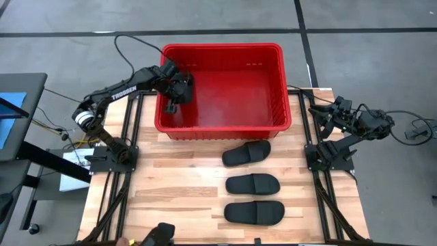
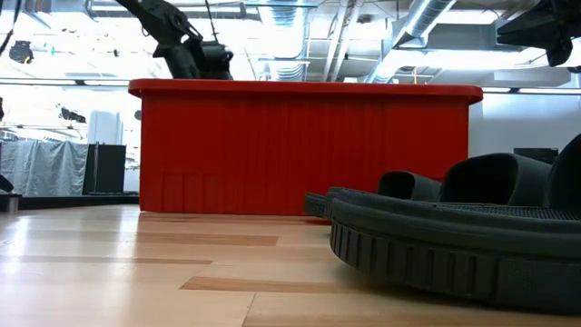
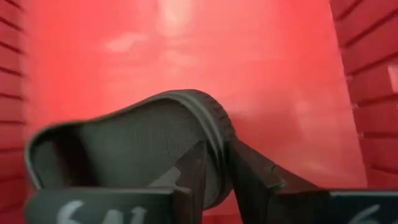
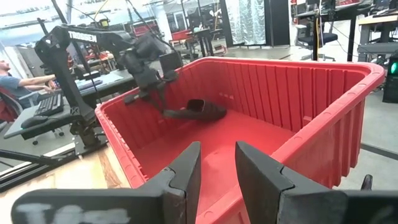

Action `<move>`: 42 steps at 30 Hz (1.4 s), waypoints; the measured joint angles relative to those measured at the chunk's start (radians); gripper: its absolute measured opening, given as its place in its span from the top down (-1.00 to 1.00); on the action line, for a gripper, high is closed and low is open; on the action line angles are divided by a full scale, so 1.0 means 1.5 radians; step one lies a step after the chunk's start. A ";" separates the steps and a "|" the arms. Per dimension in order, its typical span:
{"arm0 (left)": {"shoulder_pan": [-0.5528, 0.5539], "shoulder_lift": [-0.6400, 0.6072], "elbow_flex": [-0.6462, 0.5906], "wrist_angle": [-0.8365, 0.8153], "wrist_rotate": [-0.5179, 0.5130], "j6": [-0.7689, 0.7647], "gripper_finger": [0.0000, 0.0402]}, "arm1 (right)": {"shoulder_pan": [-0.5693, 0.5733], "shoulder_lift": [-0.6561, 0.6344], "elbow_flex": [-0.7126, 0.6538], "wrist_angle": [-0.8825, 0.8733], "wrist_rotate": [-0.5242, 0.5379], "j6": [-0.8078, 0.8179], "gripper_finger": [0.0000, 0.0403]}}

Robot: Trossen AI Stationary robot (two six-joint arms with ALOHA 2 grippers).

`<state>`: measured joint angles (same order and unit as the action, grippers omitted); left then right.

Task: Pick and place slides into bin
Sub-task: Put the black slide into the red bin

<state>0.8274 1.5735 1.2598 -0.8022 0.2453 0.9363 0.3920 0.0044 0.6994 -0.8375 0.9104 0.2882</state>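
Note:
The red bin (image 1: 222,46) stands at the table's far side. My left gripper (image 1: 172,98) reaches into its left part and is shut on one black slide (image 4: 198,111), which also fills the left wrist view (image 3: 137,143). Three more black slides (image 1: 247,153) (image 1: 253,184) (image 1: 254,212) lie flat on their soles in a column on the wooden table, near side of the bin. My right gripper (image 4: 217,165) is open and empty, over the table's right edge beside the bin's right end. My left gripper pinches the slide's sole by its ribbed rim (image 3: 219,134) at one end, between its two fingers. The fingers slant down into the bin from its left side. The slide juts out from the fingers roughly level, clear above the bin's floor (image 4: 249,134).
The bin's walls (image 4: 323,118) stand around the left gripper. Bare wood (image 1: 177,184) lies left of the three slides. A dark object (image 1: 160,234) sits at the table's near edge. A person (image 4: 9,81) sits at a desk beyond the table.

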 joint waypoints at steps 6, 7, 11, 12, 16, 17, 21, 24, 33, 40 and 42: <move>-0.002 0.022 0.000 -0.013 -0.015 0.001 0.53 | 0.000 0.000 0.000 0.000 0.000 0.000 0.55; -0.002 0.022 0.000 -0.009 -0.014 0.002 0.51 | 0.000 0.000 0.000 0.000 0.000 0.000 0.55; -0.002 0.020 0.000 -0.013 -0.013 0.003 0.42 | 0.000 0.000 0.000 0.000 0.000 0.000 0.55; -0.002 0.020 0.000 -0.013 -0.012 0.003 0.39 | 0.000 0.000 0.000 0.000 0.000 0.000 0.55; -0.005 0.020 0.000 -0.014 -0.012 0.003 0.30 | 0.000 0.000 0.000 0.000 0.000 0.000 0.55; -0.005 0.020 0.000 -0.015 -0.016 0.003 0.28 | 0.000 0.000 0.000 0.000 0.000 0.000 0.55; -0.017 0.019 0.001 -0.015 -0.056 0.002 0.22 | 0.000 0.000 0.000 0.000 0.000 0.000 0.55; -0.028 0.008 0.014 -0.012 -0.088 -0.006 0.21 | 0.000 0.000 0.000 0.000 0.000 0.000 0.55; -0.055 -0.069 0.124 -0.010 -0.100 -0.072 0.20 | 0.000 0.000 0.000 0.000 0.000 0.000 0.55; -0.081 -0.144 0.241 -0.010 -0.042 -0.215 0.20 | 0.000 0.000 0.000 0.000 0.000 0.000 0.55; -0.084 -0.168 0.267 -0.009 0.009 -0.271 0.20 | 0.000 0.000 0.000 0.000 0.000 0.000 0.55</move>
<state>0.7009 1.3218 1.6606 -0.8158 0.2590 0.5291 0.3920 0.0048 0.6994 -0.8371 0.9102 0.2884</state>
